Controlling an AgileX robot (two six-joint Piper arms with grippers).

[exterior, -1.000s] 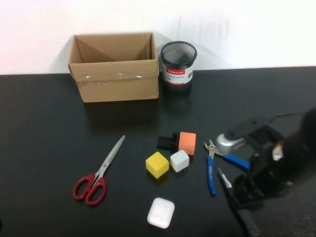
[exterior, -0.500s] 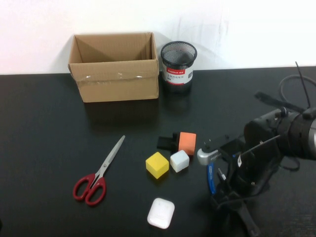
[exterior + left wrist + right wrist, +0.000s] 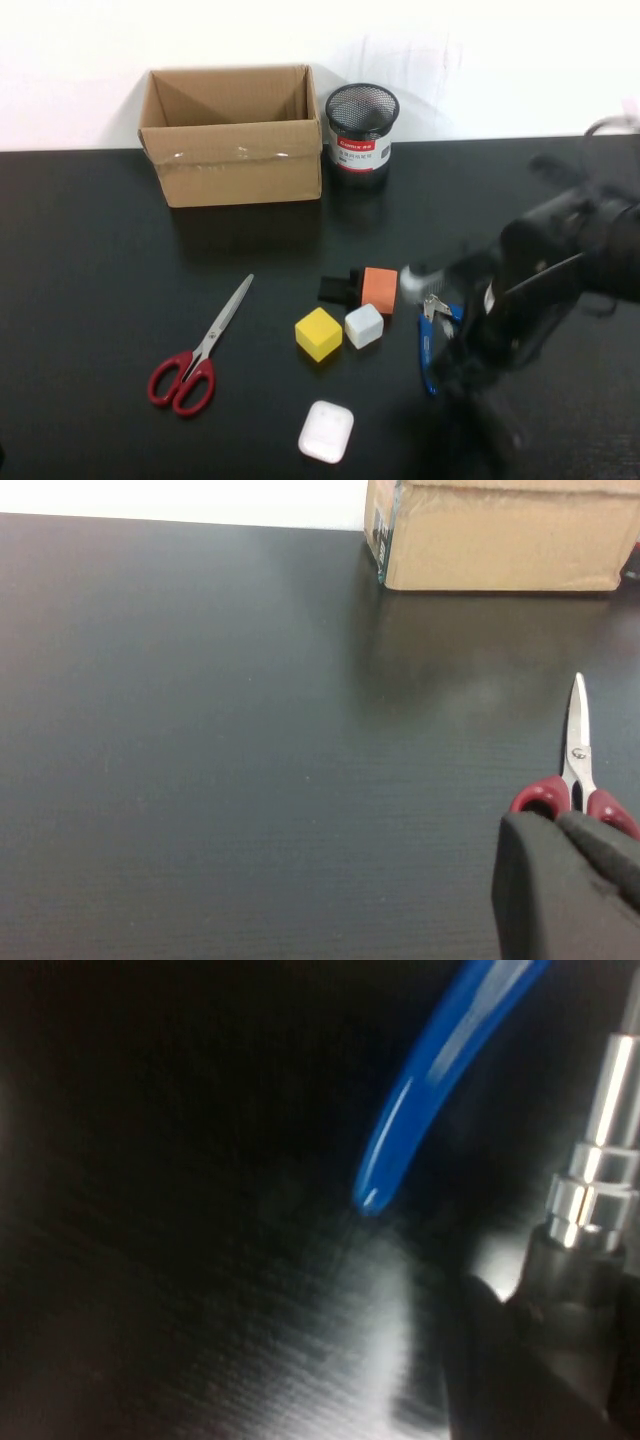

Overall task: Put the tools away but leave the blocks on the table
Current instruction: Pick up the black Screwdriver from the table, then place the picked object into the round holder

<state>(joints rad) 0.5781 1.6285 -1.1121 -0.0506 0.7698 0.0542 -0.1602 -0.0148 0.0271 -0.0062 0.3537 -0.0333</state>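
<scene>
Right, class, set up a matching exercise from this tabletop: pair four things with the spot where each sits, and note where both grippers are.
Things:
1. scissors
2. mesh pen cup
3. yellow cube
4. blue-handled pliers

Places:
A. just right of the cardboard box
B. touching the white cube
C. under the right arm, right of the blocks
D. alone on the table's left half

Pairs: 1-D, 2-A, 3-B, 4-C

The right gripper hangs over the pliers and the screwdriver; the left gripper hangs well above the table on the scissors' side.
</scene>
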